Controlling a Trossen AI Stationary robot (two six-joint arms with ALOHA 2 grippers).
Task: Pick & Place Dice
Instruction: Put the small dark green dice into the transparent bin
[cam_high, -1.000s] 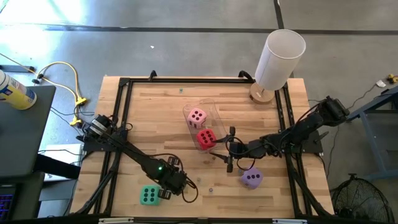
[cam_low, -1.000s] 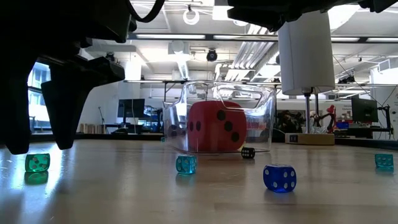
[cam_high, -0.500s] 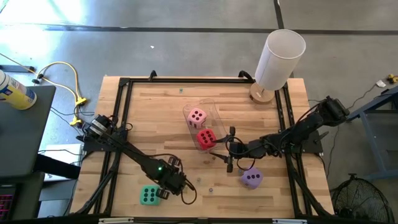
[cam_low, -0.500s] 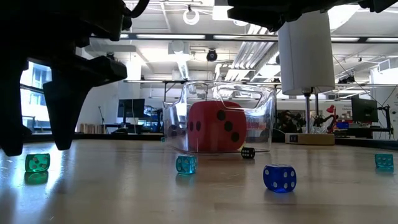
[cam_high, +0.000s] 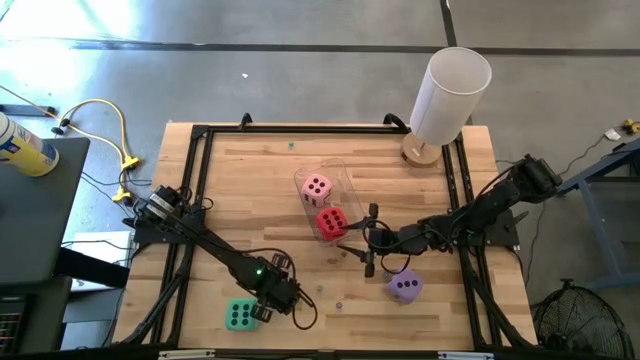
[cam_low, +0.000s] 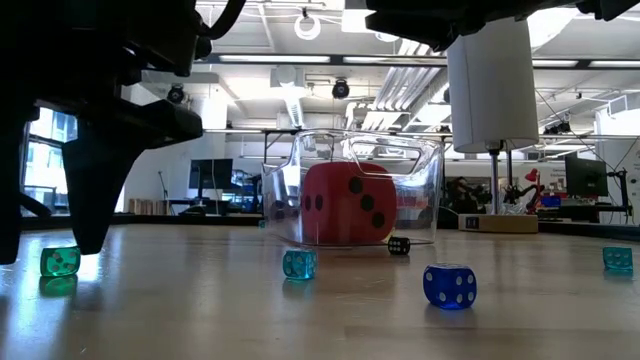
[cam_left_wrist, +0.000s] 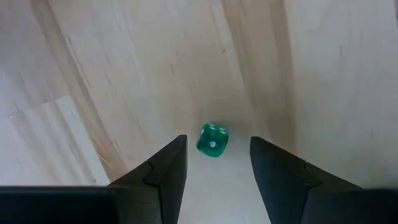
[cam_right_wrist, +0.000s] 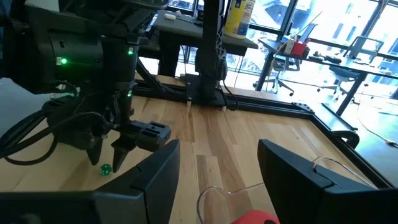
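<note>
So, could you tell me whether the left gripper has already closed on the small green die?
No: in the left wrist view the small green die lies on the wooden table, untouched between the open fingers of the left gripper.

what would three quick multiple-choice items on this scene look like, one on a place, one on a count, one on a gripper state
1. Where is the red die?
A. inside the clear bin
B. under the lamp
C. beside the green die

2. How many big dice are in the bin?
A. one
B. two
C. four

3. How do the left gripper's fingers stand?
A. shut on the green die
B. open over a small green die
C. shut on the bin

Key: 1 A, the high view shows red inside the bin's outline. 2 B, the pink die and red lie in it, while the green die and purple die sit on the table. 3 B, the left wrist view shows a gap between the fingers with the small die between them, untouched.
</note>
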